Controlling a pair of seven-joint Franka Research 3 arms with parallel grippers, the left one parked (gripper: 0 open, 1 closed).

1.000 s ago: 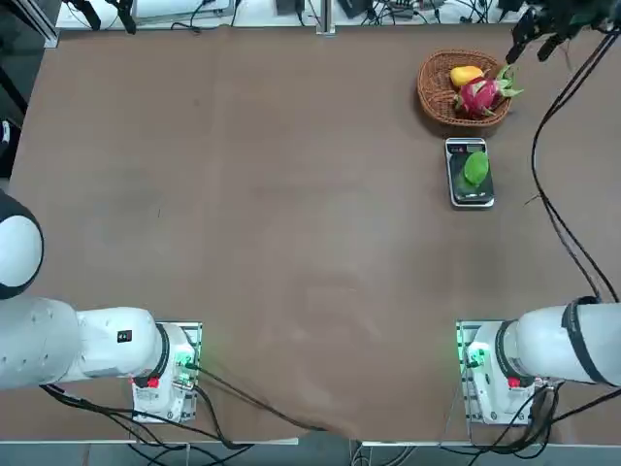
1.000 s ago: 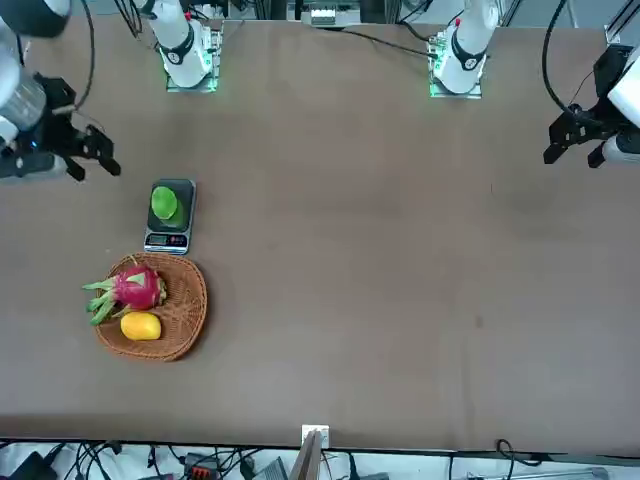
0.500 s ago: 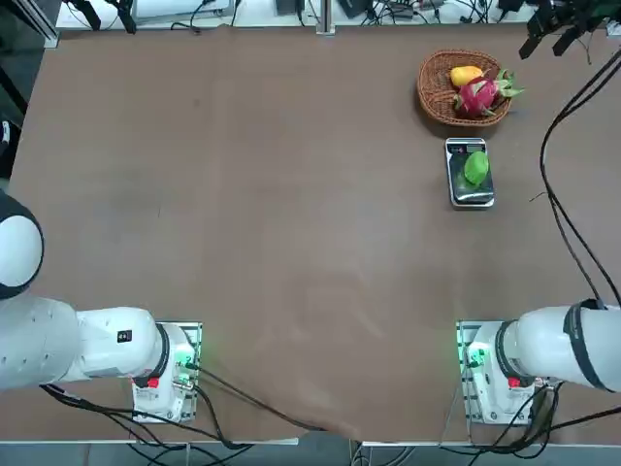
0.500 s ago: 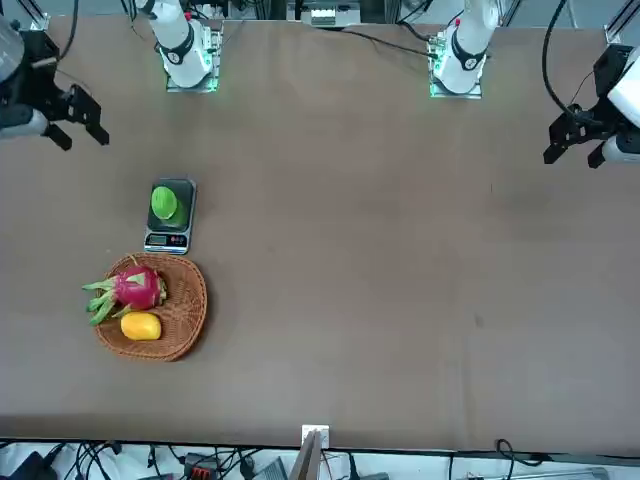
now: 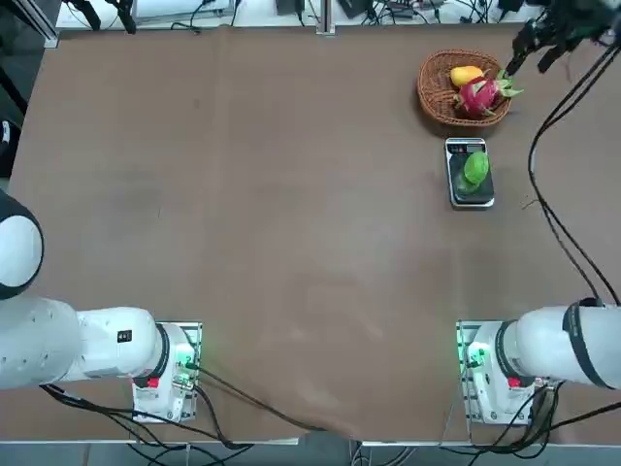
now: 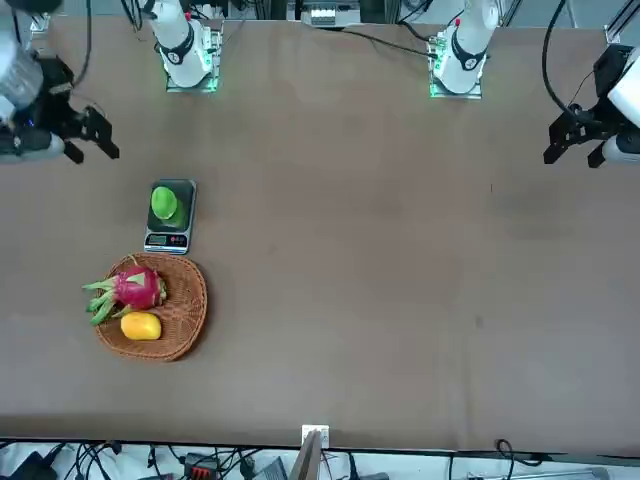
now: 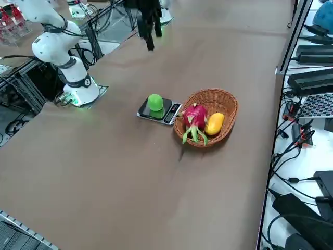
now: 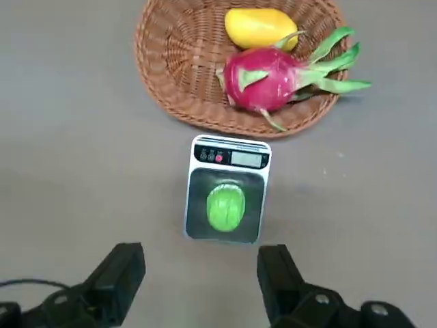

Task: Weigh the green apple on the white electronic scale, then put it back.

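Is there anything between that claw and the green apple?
No. In the wrist view, only bare table shows between the open right gripper and the apple on the scale.

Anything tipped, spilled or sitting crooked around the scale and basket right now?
Nothing stands out. The green apple sits centred on the white electronic scale, which lies flat beside the wicker basket. Dragon fruit and yellow fruit are inside the basket. The right gripper hangs open above, empty.

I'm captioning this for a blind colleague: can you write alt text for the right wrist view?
A green apple sits on a small white electronic scale on a brown table, seen between the open fingers of the right tool above. Just beyond the scale's display end, a wicker basket holds a pink dragon fruit and a yellow fruit.
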